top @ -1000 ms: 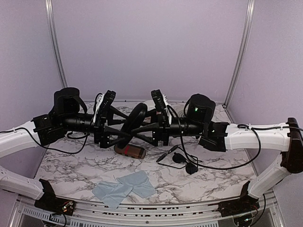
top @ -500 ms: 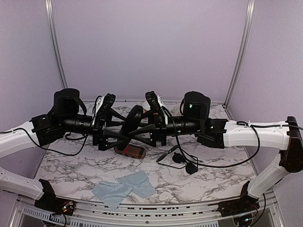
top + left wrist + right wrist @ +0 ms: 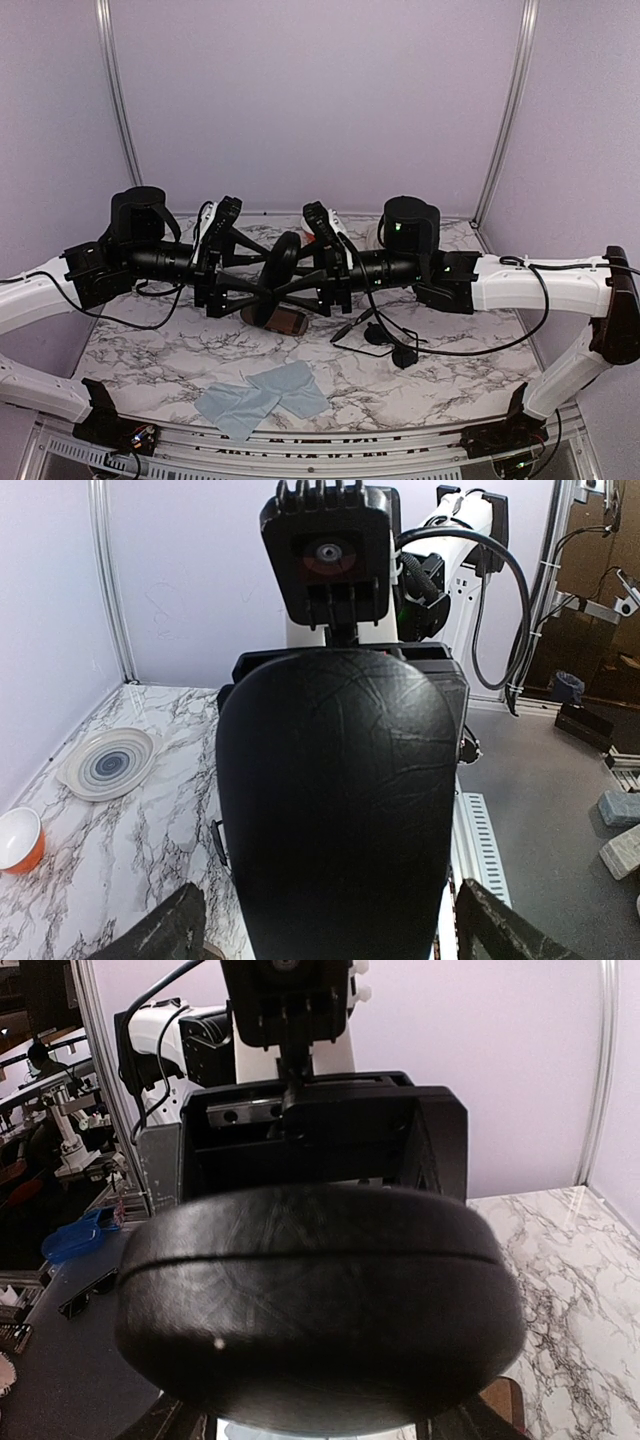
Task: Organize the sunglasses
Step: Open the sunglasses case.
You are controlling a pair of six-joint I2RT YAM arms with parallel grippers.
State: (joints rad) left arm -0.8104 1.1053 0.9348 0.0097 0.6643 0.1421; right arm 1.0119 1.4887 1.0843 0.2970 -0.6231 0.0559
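Change over the last second: the right arm has sunk a little, and the case (image 3: 281, 258) between the two grippers has shifted slightly left and down with it. The left arm has barely moved. Everything lying on the table (image 3: 180, 345) is unchanged.

Left gripper (image 3: 258, 290): jaws spread wide around the case, not gripping it. In the wrist view one of the fingers (image 3: 165, 930) shows at each lower corner, clear of the sides of the tall black shape.

Right gripper (image 3: 300, 287): reaches the case from the opposite side. In its wrist view the case fills the frame as a wide oblong with a seam across it and hides the fingertips. Cannot tell whether this gripper is gripping.

Case: off the table, tilted, held level with both horizontal forearms.

Plaid case (image 3: 283, 321): on the table directly below the held case.

Sunglasses (image 3: 377, 335): flat on the table, right of the plaid case and apart from it, under the right forearm. Neither gripper touches them.

Cloth (image 3: 262, 395): blue, near the front edge, left of centre.

Left wrist view also shows a plate (image 3: 107, 763) and an orange bowl (image 3: 18, 838) on marble by the wall.
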